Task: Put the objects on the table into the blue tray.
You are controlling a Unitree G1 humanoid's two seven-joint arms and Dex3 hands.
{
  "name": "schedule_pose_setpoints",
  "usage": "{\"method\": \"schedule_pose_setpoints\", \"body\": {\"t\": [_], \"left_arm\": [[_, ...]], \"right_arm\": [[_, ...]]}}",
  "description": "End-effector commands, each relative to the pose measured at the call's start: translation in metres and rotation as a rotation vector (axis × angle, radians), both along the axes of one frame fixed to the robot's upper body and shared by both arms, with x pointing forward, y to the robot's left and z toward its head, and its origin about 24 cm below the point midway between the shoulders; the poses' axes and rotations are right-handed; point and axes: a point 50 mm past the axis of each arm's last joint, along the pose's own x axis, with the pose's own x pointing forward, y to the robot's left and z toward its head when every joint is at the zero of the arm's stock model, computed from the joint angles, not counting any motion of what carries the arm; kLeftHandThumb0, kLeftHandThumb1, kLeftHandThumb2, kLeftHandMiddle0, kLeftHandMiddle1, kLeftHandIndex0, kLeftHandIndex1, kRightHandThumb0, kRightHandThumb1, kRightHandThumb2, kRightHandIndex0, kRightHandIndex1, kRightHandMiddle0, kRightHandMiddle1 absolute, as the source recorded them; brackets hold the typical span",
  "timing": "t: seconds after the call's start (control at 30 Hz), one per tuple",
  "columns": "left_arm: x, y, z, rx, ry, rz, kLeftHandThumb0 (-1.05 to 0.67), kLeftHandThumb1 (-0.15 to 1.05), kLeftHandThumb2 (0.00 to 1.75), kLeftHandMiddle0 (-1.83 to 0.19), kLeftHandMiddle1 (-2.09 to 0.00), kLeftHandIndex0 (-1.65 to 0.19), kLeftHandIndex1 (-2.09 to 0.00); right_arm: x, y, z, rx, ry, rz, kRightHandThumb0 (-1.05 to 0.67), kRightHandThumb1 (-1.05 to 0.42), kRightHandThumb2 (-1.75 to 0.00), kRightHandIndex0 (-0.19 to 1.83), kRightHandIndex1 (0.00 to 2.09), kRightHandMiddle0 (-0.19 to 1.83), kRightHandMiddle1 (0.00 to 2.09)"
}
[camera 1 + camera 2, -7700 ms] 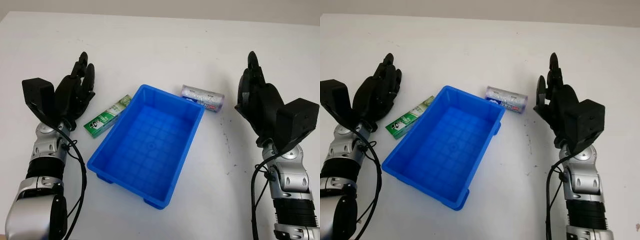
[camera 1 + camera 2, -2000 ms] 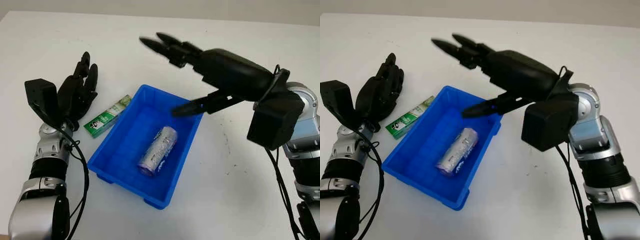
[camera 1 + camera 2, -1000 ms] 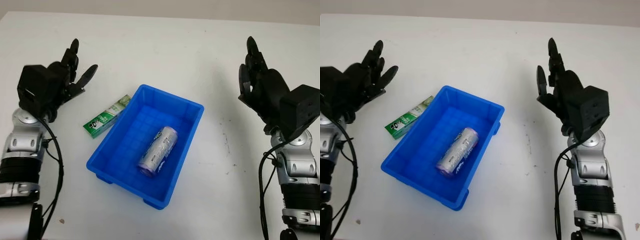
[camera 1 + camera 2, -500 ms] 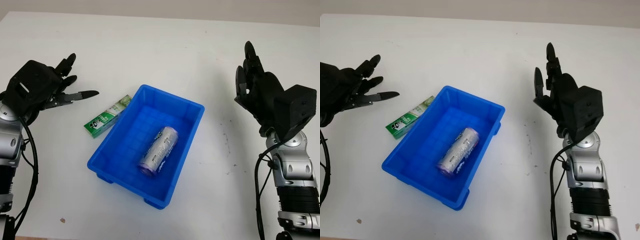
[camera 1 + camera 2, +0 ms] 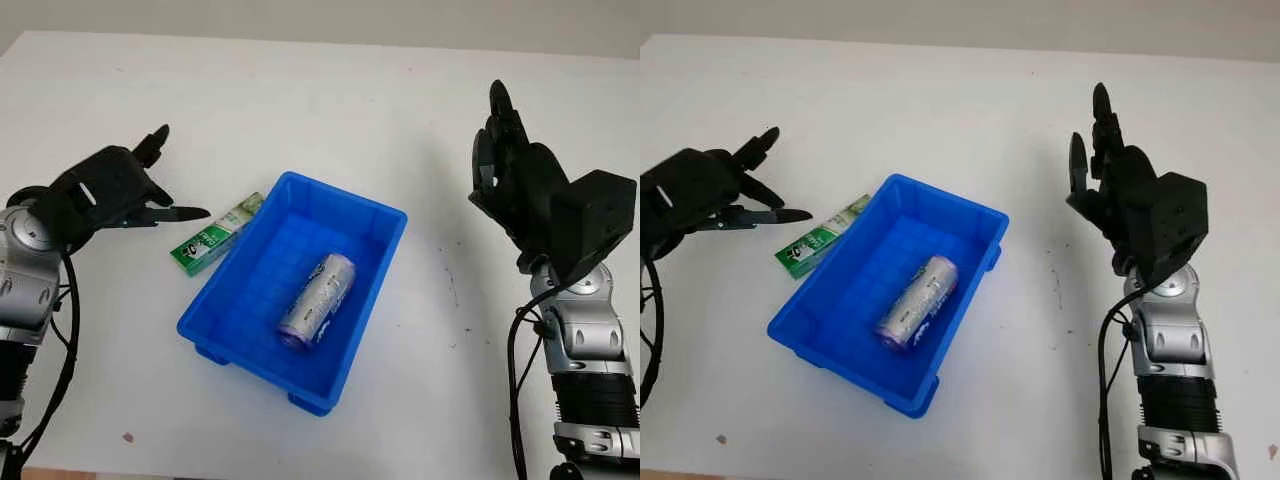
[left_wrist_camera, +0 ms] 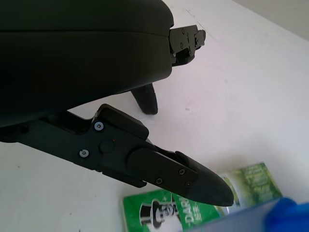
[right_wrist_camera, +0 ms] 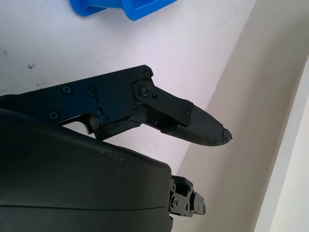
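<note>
Left hand (image 5: 110, 195) hovers open, holding nothing, just beside green box (image 5: 215, 235). Risk: box touches blue tray (image 5: 375, 275) wall, so fingers may jam or shove it. Right hand (image 5: 520, 190) idle, open.

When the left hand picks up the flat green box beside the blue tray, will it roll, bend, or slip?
The flat green cardboard box lies on a broad face, so it probably will not roll. It looks thin, so it may flex or dent if squeezed. The open left hand may need an edge grip, as it lies low against the blue plastic tray.

White table (image 5: 300, 110), pale wall (image 5: 400, 20)
</note>
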Motion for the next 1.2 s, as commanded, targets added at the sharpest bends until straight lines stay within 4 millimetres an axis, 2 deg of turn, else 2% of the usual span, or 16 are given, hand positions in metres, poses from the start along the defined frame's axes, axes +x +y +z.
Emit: {"method": "schedule_pose_setpoints", "body": {"t": [0.0, 0.07, 0.1, 0.13, 0.2, 0.23, 0.27, 0.3, 0.33, 0.4, 0.43, 0.47, 0.5, 0.53, 0.63, 1.17], "left_arm": [[-0.004, -0.002, -0.029, -0.008, 0.101, -0.008, -0.91, 0.98, 0.05, 0.06, -1.74, 0.19, -0.02], [-0.004, -0.002, -0.029, -0.004, 0.103, -0.016, -0.95, 1.0, 0.06, 0.1, -1.96, 0.19, -0.01], [-0.003, -0.002, -0.027, -0.006, 0.106, -0.013, -0.96, 1.01, 0.06, 0.15, -1.43, 0.19, 0.0], [-0.003, -0.002, -0.024, -0.015, 0.11, -0.009, -0.98, 1.01, 0.06, 0.17, -1.32, 0.19, 0.0], [-0.002, -0.001, -0.019, -0.019, 0.11, -0.006, -0.99, 1.01, 0.06, 0.19, -1.26, 0.19, -0.01], [-0.002, -0.001, -0.017, -0.014, 0.106, -0.007, -1.01, 1.02, 0.06, 0.19, -1.31, 0.19, 0.0], [-0.002, -0.001, -0.014, -0.005, 0.097, -0.005, -1.02, 1.03, 0.06, 0.08, -1.48, 0.19, 0.0], [-0.002, -0.001, -0.012, 0.001, 0.091, -0.002, -1.03, 1.03, 0.06, -0.34, -1.78, 0.19, 0.0], [-0.001, -0.001, -0.01, 0.011, 0.078, -0.003, -1.04, 1.04, 0.06, -0.61, -1.93, 0.19, 0.0], [-0.001, 0.0, -0.002, 0.036, 0.045, -0.024, -1.03, 1.05, 0.09, -0.54, -2.06, 0.19, 0.0], [-0.001, 0.0, 0.002, 0.056, 0.033, -0.039, -1.03, 1.05, 0.1, -0.18, -1.1, 0.19, 0.0], [-0.001, 0.0, 0.005, 0.075, 0.026, -0.051, -1.01, 1.05, 0.14, 0.04, -0.45, 0.19, 0.0], [-0.002, 0.0, 0.008, 0.101, 0.023, -0.061, -1.01, 1.05, 0.16, 0.11, -0.23, 0.19, 0.0], [-0.002, -0.001, 0.01, 0.123, 0.024, -0.07, -1.0, 1.05, 0.16, 0.15, -0.12, 0.19, 0.0], [-0.005, -0.005, 0.013, 0.193, 0.026, -0.111, -0.98, 1.05, 0.15, 0.19, -0.01, 0.19, 0.0], [-0.012, -0.017, 0.012, 0.454, -0.062, -0.223, -1.01, 1.05, 0.2, 0.19, 0.0, 0.19, 0.0]], "right_arm": [[0.0, -0.001, 0.004, 0.007, -0.019, 0.003, -0.59, -1.05, -0.84, -0.19, 0.0, -0.19, 0.0], [0.001, -0.001, 0.004, 0.012, -0.019, -0.002, -0.58, -1.05, -0.83, -0.19, 0.0, -0.19, 0.0], [0.001, -0.001, 0.005, 0.01, -0.02, -0.002, -0.58, -1.05, -0.82, -0.19, 0.0, -0.19, 0.0], [0.001, 0.0, 0.005, 0.012, -0.019, 0.0, -0.57, -1.05, -0.83, -0.19, 0.0, -0.19, 0.0], [0.001, 0.001, 0.005, 0.013, -0.019, 0.003, -0.56, -1.05, -0.83, -0.19, 0.0, -0.19, 0.0], [0.001, 0.001, 0.005, 0.013, -0.019, 0.003, -0.55, -1.05, -0.83, -0.19, 0.0, -0.19, 0.0], [0.001, 0.002, 0.005, 0.017, -0.011, 0.0, -0.55, -1.05, -0.83, -0.19, 0.0, -0.19, 0.0], [0.001, 0.003, 0.005, 0.02, -0.005, -0.002, -0.56, -1.05, -0.83, -0.19, 0.0, -0.19, 0.0], [0.001, 0.003, 0.005, 0.021, 0.001, -0.003, -0.56, -1.05, -0.82, -0.19, 0.0, -0.19, 0.0], [0.001, 0.004, 0.005, 0.023, 0.006, -0.006, -0.56, -1.05, -0.82, -0.19, 0.0, -0.19, 0.0], [0.001, 0.005, 0.005, 0.025, 0.008, -0.006, -0.57, -1.05, -0.82, -0.19, 0.0, -0.19, 0.0], [0.001, 0.005, 0.005, 0.029, 0.007, -0.006, -0.59, -1.05, -0.81, -0.19, 0.0, -0.19, 0.0], [0.001, 0.006, 0.005, 0.03, 0.006, -0.005, -0.59, -1.05, -0.8, -0.19, 0.0, -0.19, 0.0], [0.001, 0.006, 0.005, 0.029, 0.004, -0.006, -0.58, -1.05, -0.81, -0.19, 0.0, -0.19, 0.0], [0.002, 0.008, 0.004, 0.032, 0.005, 0.003, -0.58, -1.05, -0.82, -0.19, 0.0, -0.19, 0.0], [0.002, 0.012, 0.001, 0.043, 0.01, 0.011, -0.62, -1.05, -0.81, -0.19, 0.0, -0.19, 0.0]]}}
